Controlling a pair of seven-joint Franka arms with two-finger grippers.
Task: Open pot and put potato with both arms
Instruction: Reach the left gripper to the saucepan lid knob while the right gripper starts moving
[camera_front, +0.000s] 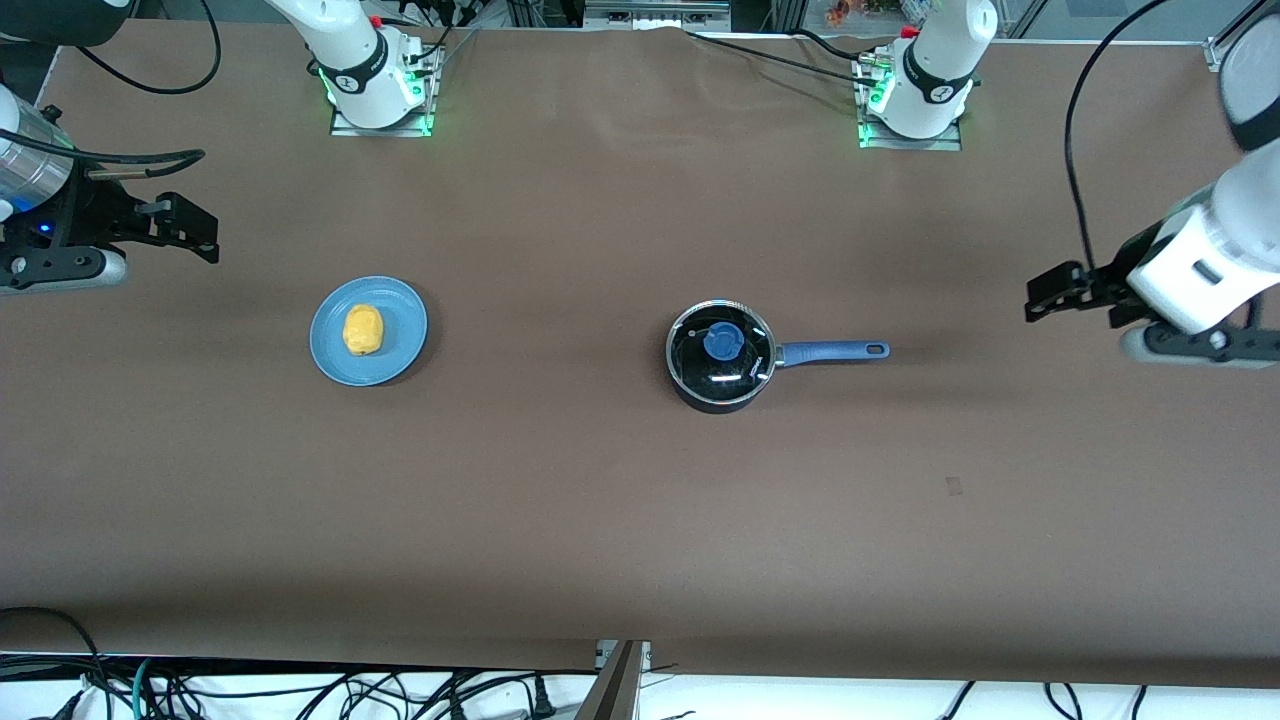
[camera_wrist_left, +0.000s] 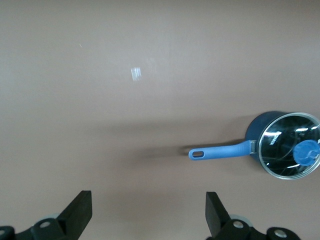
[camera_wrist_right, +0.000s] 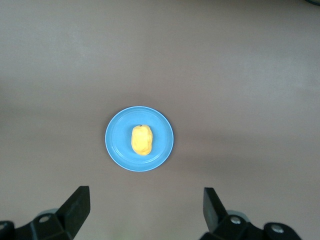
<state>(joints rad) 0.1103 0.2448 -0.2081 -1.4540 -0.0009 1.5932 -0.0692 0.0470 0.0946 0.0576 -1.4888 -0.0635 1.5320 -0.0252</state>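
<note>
The black pot (camera_front: 720, 355) stands near the table's middle with its glass lid (camera_front: 721, 346) on, blue knob (camera_front: 723, 342) up and blue handle (camera_front: 832, 351) toward the left arm's end. It also shows in the left wrist view (camera_wrist_left: 287, 145). The yellow potato (camera_front: 362, 330) lies on a light-blue plate (camera_front: 399, 345) toward the right arm's end, also in the right wrist view (camera_wrist_right: 141, 140). My left gripper (camera_front: 1045, 298) is open and empty, in the air past the handle's tip. My right gripper (camera_front: 195, 230) is open and empty, in the air off the plate.
Both arm bases (camera_front: 375, 85) (camera_front: 915, 95) stand at the table's edge farthest from the front camera. Cables hang below the table's edge nearest the front camera. The brown table (camera_front: 560, 480) spreads wide around pot and plate.
</note>
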